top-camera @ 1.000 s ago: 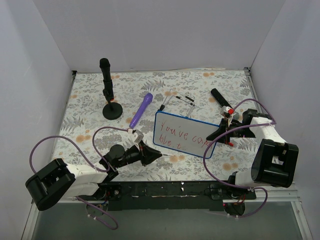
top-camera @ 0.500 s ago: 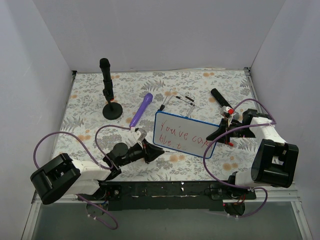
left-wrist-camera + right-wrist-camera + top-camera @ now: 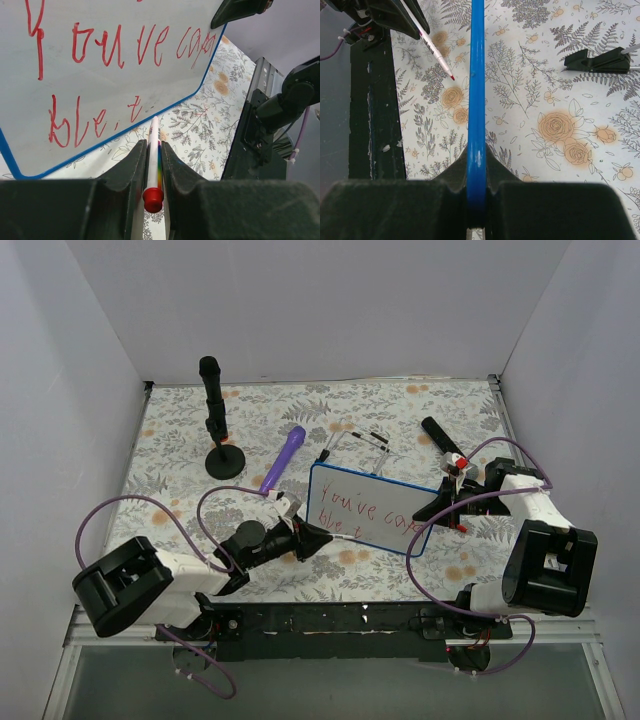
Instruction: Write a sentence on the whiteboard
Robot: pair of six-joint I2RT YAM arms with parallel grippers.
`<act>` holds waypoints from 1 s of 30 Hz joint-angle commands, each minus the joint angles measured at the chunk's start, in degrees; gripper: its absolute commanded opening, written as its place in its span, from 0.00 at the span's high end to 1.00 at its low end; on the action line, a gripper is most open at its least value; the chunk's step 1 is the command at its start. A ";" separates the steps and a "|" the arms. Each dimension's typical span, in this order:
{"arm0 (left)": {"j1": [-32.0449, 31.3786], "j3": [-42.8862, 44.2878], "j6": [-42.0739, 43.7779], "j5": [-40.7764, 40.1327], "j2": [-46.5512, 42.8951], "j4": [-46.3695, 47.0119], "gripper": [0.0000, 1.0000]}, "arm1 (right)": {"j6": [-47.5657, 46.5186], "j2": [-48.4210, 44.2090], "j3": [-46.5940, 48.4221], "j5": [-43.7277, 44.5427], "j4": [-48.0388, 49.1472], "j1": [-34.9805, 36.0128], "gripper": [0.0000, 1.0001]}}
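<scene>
Floral tabletop (image 3: 170, 472): one whiteboard (image 3: 372, 502) sits right of centre near the front edge, its right rim clamped in the right gripper (image 3: 432, 510). One sentence (image 3: 352, 514) is part written, two red lines, the second barely begun; more seems left. One marker (image 3: 153, 162) is clamped in the left gripper (image 3: 321, 539), tip just beside the whiteboard's near rim; one purple microphone-shaped thing and one black stand (image 3: 214, 425) lie behind.

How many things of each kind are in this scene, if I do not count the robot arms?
Whiteboard: 1
Red marker pen: 1
Microphone-shaped things: 2 (black one on a stand, purple one)
Small items behind the board: 2 (thin wiry item, black stick)
Total: 6
</scene>
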 commanded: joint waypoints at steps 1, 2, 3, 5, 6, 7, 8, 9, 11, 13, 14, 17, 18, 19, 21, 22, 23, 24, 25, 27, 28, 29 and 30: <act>-0.30 0.45 2.42 -2.15 -2.73 -1.75 1.00 | -0.85 -1.35 -0.06 4.70 -0.26 0.33 0.99; -0.30 0.00 2.68 -2.67 -4.22 -2.62 1.00 | -0.85 -1.35 -0.07 4.70 -0.18 0.33 0.99; -0.30 -0.35 2.86 -2.76 -5.01 -3.15 1.00 | -0.85 -1.26 0.02 4.70 -0.26 0.33 0.99; -0.30 -1.40 3.04 -3.20 -6.77 -4.64 1.00 | -0.76 -1.17 0.02 4.78 -0.26 0.33 0.99; -0.30 -1.58 3.30 -3.46 -8.61 -5.35 1.00 | -0.76 -1.08 0.02 4.78 -0.18 0.33 0.99; -0.30 -1.84 3.39 -3.55 -9.41 -6.66 1.00 | -0.76 -1.08 0.02 4.78 -0.18 0.33 0.99; -0.30 -2.19 3.48 -3.90 -10.20 -7.20 1.00 | -0.76 -1.08 -0.06 4.78 -0.09 0.33 0.99; -0.30 -2.46 3.56 -4.25 -11.77 -7.72 1.00 | -0.67 -1.08 -0.15 4.87 0.00 0.33 0.99; -0.22 -2.90 3.39 -4.43 -13.10 -8.78 1.00 | -0.58 -0.99 -0.15 4.87 -0.09 0.33 0.99; -0.30 -3.60 2.78 -4.78 -14.68 -8.96 1.00 | -0.67 -0.99 -0.07 4.96 0.09 0.33 0.99; -0.30 -3.78 2.43 -4.96 -15.04 -9.05 1.00 | -0.58 -1.08 -0.15 4.87 0.09 0.33 0.99; -0.30 -4.66 1.63 -5.66 -16.79 -8.96 1.00 | -0.58 -1.08 -0.15 5.05 0.09 0.33 0.99; -0.30 -4.92 1.55 -5.84 -17.32 -9.13 1.00 | -0.58 -1.17 -0.15 5.05 0.00 0.33 0.99; -0.30 -4.84 1.28 -6.27 -18.11 -10.09 1.00 | -0.50 -1.17 -0.15 4.96 0.09 0.24 0.99; -0.30 -4.48 1.19 -6.19 -18.56 -11.41 1.00 | -0.58 -1.26 -0.24 4.96 0.00 0.33 0.99; -0.30 -4.05 1.28 -6.37 -18.73 -12.90 1.00 | -0.58 -1.26 -0.24 4.96 0.09 0.33 0.99; -0.30 -3.87 1.28 -6.54 -19.17 -13.52 1.00 | -0.50 -1.26 -0.15 5.05 0.00 0.33 0.99; -0.30 -3.87 1.28 -6.63 -19.43 -13.79 1.00 | -0.58 -1.26 -0.24 4.96 0.09 0.24 0.99; -0.22 -3.95 1.28 -6.72 -19.61 -13.88 1.00 | -0.50 -1.35 -0.15 4.96 0.00 0.33 0.99; -0.30 -4.22 1.19 -7.16 -20.40 -13.71 1.00 | -0.58 -1.43 -0.15 4.96 0.09 0.33 0.99; -0.22 -4.31 1.19 -7.16 -20.75 -13.70 1.00 | -0.58 -1.43 -0.24 4.96 0.09 0.33 0.99; -0.30 -4.39 1.19 -7.24 -20.84 -13.79 1.00 | -0.50 -1.43 -0.15 4.96 0.00 0.24 0.99; -0.30 -4.48 1.19 -6.90 -20.93 -13.88 1.00 | -0.58 -1.35 -0.24 4.96 0.09 0.33 0.99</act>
